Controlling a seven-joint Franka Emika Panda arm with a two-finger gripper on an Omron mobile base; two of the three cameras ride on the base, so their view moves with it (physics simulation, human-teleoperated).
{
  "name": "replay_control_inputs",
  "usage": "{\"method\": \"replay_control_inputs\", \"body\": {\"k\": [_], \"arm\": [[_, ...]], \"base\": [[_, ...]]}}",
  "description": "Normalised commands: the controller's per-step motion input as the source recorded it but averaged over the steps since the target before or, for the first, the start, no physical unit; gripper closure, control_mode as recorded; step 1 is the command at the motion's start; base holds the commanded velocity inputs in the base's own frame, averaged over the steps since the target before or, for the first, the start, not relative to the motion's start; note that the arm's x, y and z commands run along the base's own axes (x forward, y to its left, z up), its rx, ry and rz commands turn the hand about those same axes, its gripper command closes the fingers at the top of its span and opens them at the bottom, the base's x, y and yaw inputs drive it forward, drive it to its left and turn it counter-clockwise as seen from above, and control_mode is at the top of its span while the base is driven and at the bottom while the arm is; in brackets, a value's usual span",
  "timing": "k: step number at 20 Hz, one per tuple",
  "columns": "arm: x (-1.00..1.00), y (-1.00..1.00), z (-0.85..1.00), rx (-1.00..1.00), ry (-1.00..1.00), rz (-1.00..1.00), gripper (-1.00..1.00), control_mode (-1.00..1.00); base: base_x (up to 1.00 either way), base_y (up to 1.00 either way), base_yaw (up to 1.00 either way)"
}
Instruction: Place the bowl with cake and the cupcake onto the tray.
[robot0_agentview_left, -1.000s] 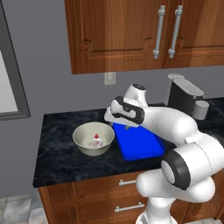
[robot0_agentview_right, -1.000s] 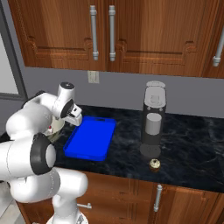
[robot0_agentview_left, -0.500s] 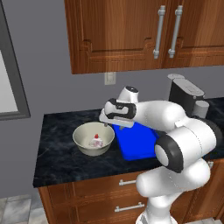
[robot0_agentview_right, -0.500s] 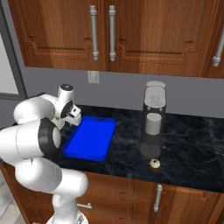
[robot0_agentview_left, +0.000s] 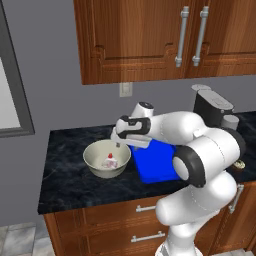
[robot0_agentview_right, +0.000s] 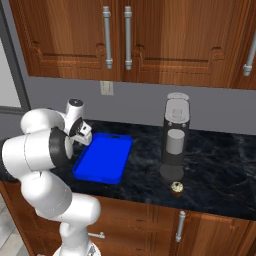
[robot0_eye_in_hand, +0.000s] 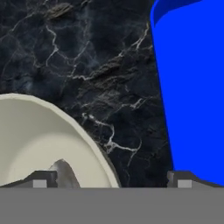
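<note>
The cream-beige bowl (robot0_agentview_left: 104, 160) stands on the dark counter left of the blue tray (robot0_agentview_left: 156, 161), with the white-pink cake (robot0_agentview_left: 110, 161) inside it. My gripper (robot0_agentview_left: 120, 144) hangs open just above the bowl's right rim, nothing between its fingers. In the hand view the gripper (robot0_eye_in_hand: 111, 180) straddles that rim: one fingertip is over the inside of the bowl (robot0_eye_in_hand: 39, 135), the other near the tray (robot0_eye_in_hand: 197, 87) edge. The small brown cupcake (robot0_agentview_right: 176, 187) sits far right on the counter, in front of the coffee machine. The tray (robot0_agentview_right: 102, 157) holds nothing.
A coffee machine (robot0_agentview_right: 176, 134) stands at the back right of the counter, beyond the tray. Wooden wall cabinets (robot0_agentview_left: 165, 35) hang above. A strip of bare black counter (robot0_eye_in_hand: 118, 87) separates bowl and tray. The counter's front edge runs close to the bowl.
My hand has swung left from over the tray's corner and dropped to the bowl's right rim. Bowl, tray and cupcake have not moved.
</note>
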Motion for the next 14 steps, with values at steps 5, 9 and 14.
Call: {"method": "replay_control_inputs", "body": {"k": [5, 9, 14], "arm": [[0.0, 0.0, -0.15, 0.0, 0.0, 0.0, -1.0, -1.0], [0.0, 0.0, -0.12, 0.01, 0.0, 0.0, -1.0, -1.0], [0.01, 0.01, -0.1, 0.01, 0.01, 0.0, 1.0, -1.0]], "base": [[0.0, 0.0, 0.0], [0.0, 0.0, 0.0], [0.0, 0.0, 0.0]]}}
